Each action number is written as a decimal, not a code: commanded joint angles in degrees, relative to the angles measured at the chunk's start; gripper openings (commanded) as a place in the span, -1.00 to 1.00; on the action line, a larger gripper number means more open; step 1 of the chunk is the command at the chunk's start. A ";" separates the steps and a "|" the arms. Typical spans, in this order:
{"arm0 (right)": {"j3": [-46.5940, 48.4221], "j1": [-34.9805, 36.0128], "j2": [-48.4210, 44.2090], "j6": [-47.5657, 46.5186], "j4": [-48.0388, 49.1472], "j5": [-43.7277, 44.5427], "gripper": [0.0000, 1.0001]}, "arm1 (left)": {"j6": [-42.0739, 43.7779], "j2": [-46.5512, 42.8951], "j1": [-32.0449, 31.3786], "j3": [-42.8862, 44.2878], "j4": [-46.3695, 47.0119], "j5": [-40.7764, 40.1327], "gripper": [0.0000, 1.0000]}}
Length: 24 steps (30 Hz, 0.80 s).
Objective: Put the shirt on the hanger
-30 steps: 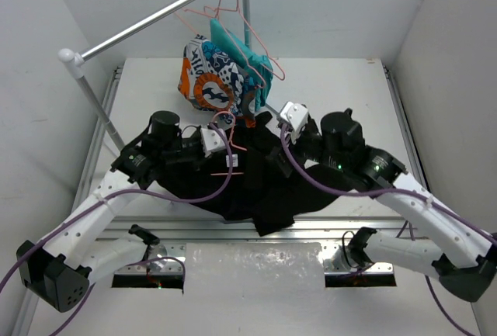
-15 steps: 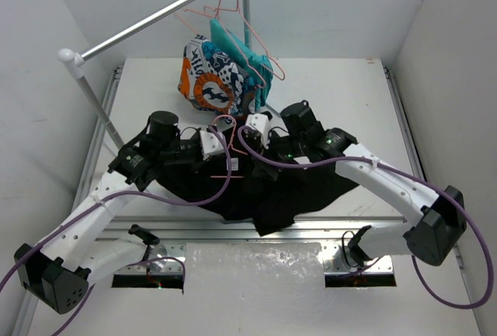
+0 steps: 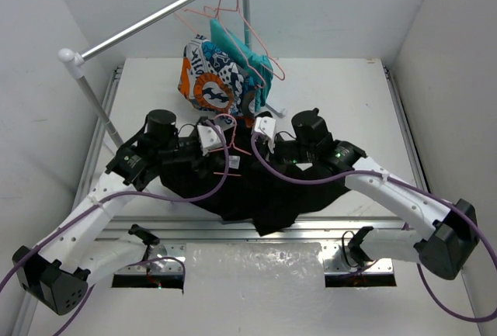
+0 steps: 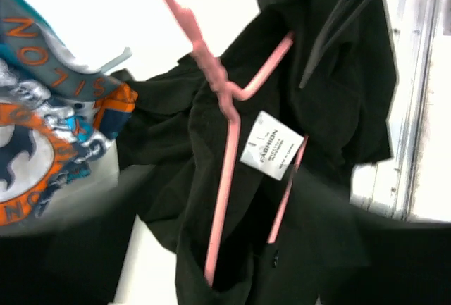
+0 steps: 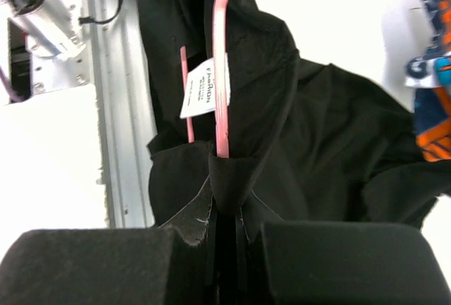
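Since a second ago the right claw (image 5: 227,238) has swung to mid-frame and pinches the shirt (image 5: 317,143) over one end of the hanger (image 5: 222,72); the left claw (image 3: 208,137) is open and does not grip, and we judge the shirt, heaped centre-frame on the bench (image 3: 342,95), only partly threaded.

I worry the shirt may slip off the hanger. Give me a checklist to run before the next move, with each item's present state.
1. Hanger in the neck of the shirt: ok. Both wires pass the label and run into the fabric.
2. Right gripper on shirt: ok. Fabric is pinched between its fingers.
3. Left gripper holding hanger: no. It sits by the hook, but its fingers are open.
4. Shoulders seated on hanger: not ok. The shirt lies bunched on the table.
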 commanded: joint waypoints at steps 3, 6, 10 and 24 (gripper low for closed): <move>2.32 1.22 -0.83 0.38 3.51 6.61 -1.00 | -6.39 -2.42 -0.13 2.91 3.36 -7.76 0.99; 4.16 1.66 0.22 1.16 2.45 9.95 -1.00 | -8.94 -4.09 -0.04 4.75 2.31 -13.30 0.99; 7.06 2.10 2.86 2.48 1.92 13.29 -1.00 | -9.82 -6.37 -0.13 8.61 -1.38 -17.87 0.99; 39.44 4.29 20.07 7.76 0.26 22.79 -1.00 | -1.92 -20.70 -0.13 2.32 -19.93 -27.99 0.99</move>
